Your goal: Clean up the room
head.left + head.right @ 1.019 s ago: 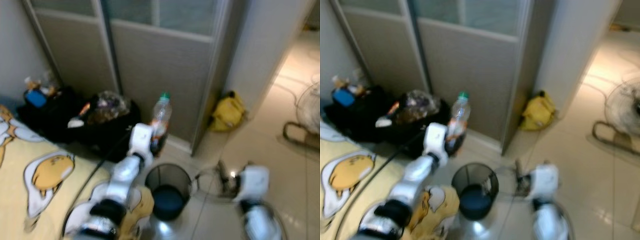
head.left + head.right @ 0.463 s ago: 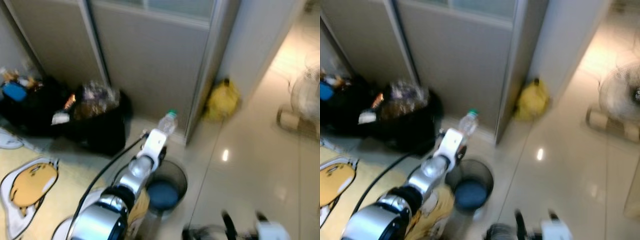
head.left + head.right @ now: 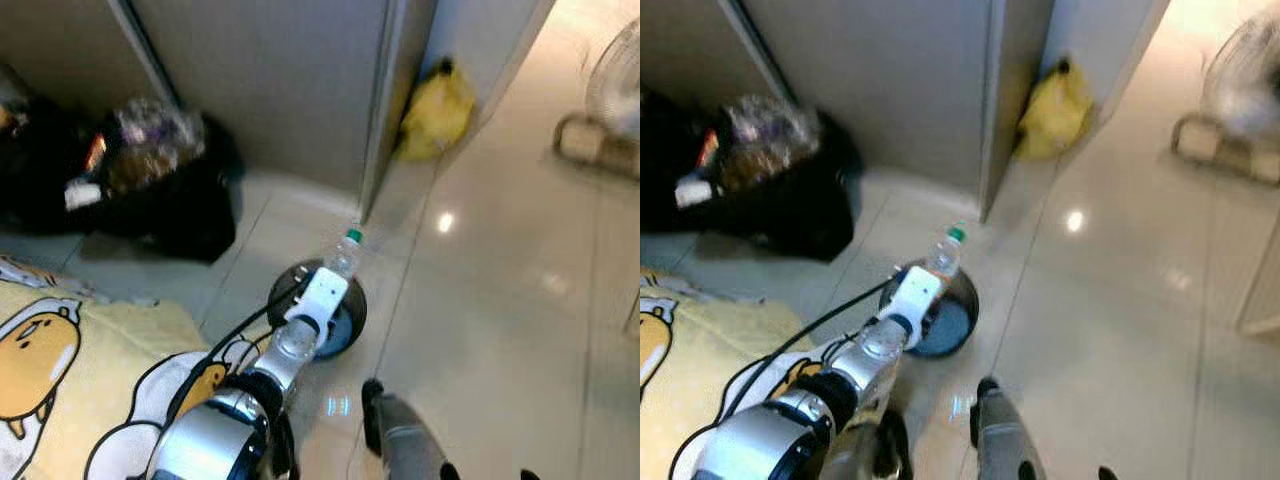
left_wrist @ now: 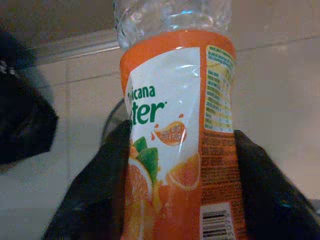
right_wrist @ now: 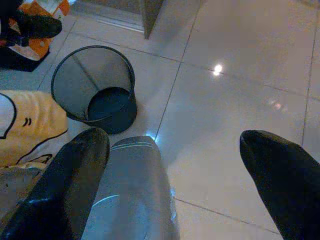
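Bin mouth: the mesh bin (image 5: 95, 87) stands open-topped, but the left pincer (image 3: 335, 275) and its bottle (image 4: 180, 135) hang across it.
Left of bin: black bags (image 3: 150, 190) and a yellow blanket (image 3: 70, 380) crowd the floor.
Behind bin: door post (image 3: 385, 110), close.
Right of bin: bare tiled floor (image 3: 500, 300), open passage.
Far right: possibly a fan (image 3: 610, 100), blurred, well apart.

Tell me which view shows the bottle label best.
Left wrist view: the bottle is close up between the left gripper fingers, its orange label readable. The eye views show a small bottle over the mesh bin, green cap visible, label unreadable.
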`<state>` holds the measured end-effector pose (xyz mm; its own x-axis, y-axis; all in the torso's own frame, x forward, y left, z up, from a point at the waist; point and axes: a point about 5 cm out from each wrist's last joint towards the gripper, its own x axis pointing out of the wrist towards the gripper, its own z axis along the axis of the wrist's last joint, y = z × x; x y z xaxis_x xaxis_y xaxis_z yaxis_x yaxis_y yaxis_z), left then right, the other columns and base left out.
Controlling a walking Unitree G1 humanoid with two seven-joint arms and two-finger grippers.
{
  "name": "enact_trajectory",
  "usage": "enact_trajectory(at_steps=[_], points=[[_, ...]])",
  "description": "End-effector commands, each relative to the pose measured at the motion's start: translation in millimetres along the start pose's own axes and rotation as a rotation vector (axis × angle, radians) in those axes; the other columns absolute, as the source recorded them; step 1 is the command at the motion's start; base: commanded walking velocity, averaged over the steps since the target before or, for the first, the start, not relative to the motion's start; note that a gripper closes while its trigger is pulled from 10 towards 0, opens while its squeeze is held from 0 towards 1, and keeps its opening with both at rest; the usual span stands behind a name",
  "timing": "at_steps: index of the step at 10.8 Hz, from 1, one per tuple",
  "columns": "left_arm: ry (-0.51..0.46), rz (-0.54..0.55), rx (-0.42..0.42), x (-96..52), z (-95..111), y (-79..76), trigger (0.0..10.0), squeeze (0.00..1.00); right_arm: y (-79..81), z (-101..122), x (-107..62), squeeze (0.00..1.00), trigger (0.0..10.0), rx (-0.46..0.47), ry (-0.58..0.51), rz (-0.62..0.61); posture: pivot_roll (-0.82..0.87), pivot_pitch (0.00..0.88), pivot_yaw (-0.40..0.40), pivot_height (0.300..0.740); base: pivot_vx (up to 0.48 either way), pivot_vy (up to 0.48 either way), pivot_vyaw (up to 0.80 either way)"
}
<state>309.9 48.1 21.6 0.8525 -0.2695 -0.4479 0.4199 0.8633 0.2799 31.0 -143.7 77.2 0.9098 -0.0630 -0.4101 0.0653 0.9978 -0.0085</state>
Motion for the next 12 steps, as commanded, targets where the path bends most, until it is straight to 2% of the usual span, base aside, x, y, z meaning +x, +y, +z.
enact_trajectory(at_steps=[1,3,5,6,7,8,9,10,11,12], points=[[0.017,0.010,0.020,-1.3,-5.3,-1.2,10.0,1.00,1.7,-1.2,-3.3,0.00,10.0,-0.005,0.022,0.004,-0.39,0.391,0.071,0.732,0.000,0.000,0.00],[0.015,0.094,-0.003,0.5,-1.8,15.3,10.0,1.00,0.9,7.0,-2.9,0.00,10.0,-0.017,0.009,0.005,-0.39,0.394,0.061,0.732,0.000,0.000,0.00],[0.034,0.098,0.007,0.3,-4.5,18.5,10.0,1.00,1.9,5.2,-2.0,0.00,10.0,-0.023,0.024,0.017,-0.38,0.383,0.054,0.732,0.000,0.000,0.00],[0.041,0.089,-0.051,-0.2,-7.0,18.7,10.0,1.00,-0.4,6.9,5.7,0.00,10.0,-0.029,0.008,0.019,-0.37,0.351,0.054,0.732,0.000,0.000,0.00],[0.016,0.041,-0.087,-0.6,-6.0,15.4,10.0,0.01,-6.3,8.6,26.4,0.00,10.0,-0.042,-0.031,0.016,-0.33,0.269,0.065,0.732,0.000,0.000,0.00],[-0.016,-0.003,-0.102,-1.5,-5.4,13.2,10.0,0.00,-9.5,10.4,39.1,0.00,10.0,-0.038,-0.054,0.012,-0.32,0.255,0.068,0.732,0.000,0.000,0.00],[-0.099,-0.072,-0.165,-4.9,-4.7,15.0,10.0,0.00,-12.2,15.4,56.3,0.00,10.0,-0.018,-0.094,0.004,-0.24,0.155,0.075,0.732,0.000,0.000,0.00],[-0.219,-0.103,-0.227,-10.7,0.3,27.6,10.0,0.00,-14.0,19.4,86.8,0.00,10.0,0.004,-0.135,0.009,-0.13,0.046,0.075,0.732,0.000,0.000,0.00],[-0.335,-0.065,-0.250,-22.1,7.7,49.6,10.0,0.00,-14.8,23.6,115.4,0.00,10.0,0.004,-0.167,0.028,-0.04,0.000,0.063,0.732,0.000,0.000,0.00],[-0.429,0.026,-0.290,-41.7,14.5,77.5,10.0,0.00,-16.4,32.0,141.1,0.00,10.0,0.004,-0.199,0.044,0.01,0.000,0.047,0.732,0.000,0.000,0.00]])
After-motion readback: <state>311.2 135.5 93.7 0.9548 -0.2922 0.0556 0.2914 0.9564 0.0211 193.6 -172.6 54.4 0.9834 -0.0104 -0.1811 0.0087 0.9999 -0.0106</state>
